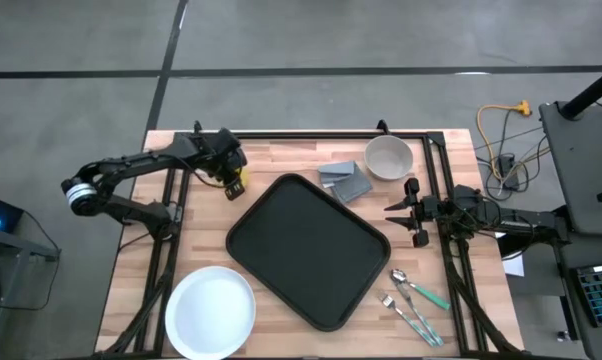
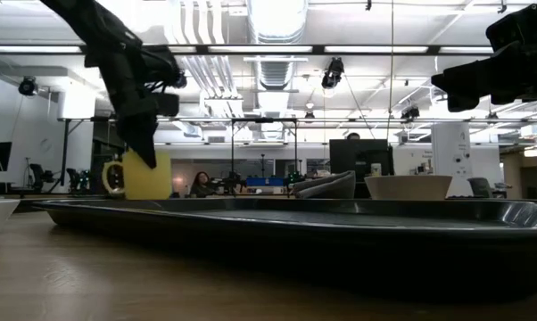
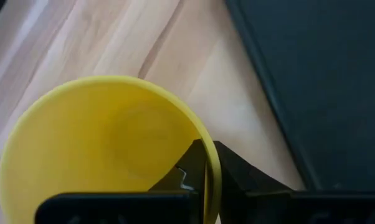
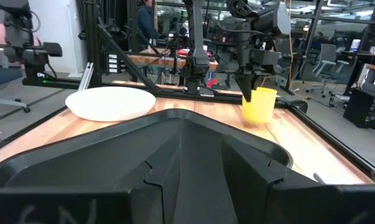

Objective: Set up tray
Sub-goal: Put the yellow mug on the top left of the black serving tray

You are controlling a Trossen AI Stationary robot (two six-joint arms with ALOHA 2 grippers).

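Tray: the large flat black rectangular tray with rounded corners and a low rim lies turned at an angle in the middle of the wooden table.
Left gripper: the left gripper is just off the tray's far left corner, its 2 fingers pinched tight on the rim of a yellow cup lifted just off the wood.
Right gripper: the right gripper hovers at the tray's right edge, fingers partly apart, holding nothing.
Plate: a round white plate sits off the tray's near left corner.
Bowl: a pale round bowl and grey folded cloth lie beyond the tray's far right side.
Cutlery: 3 utensils lie off its near right corner.
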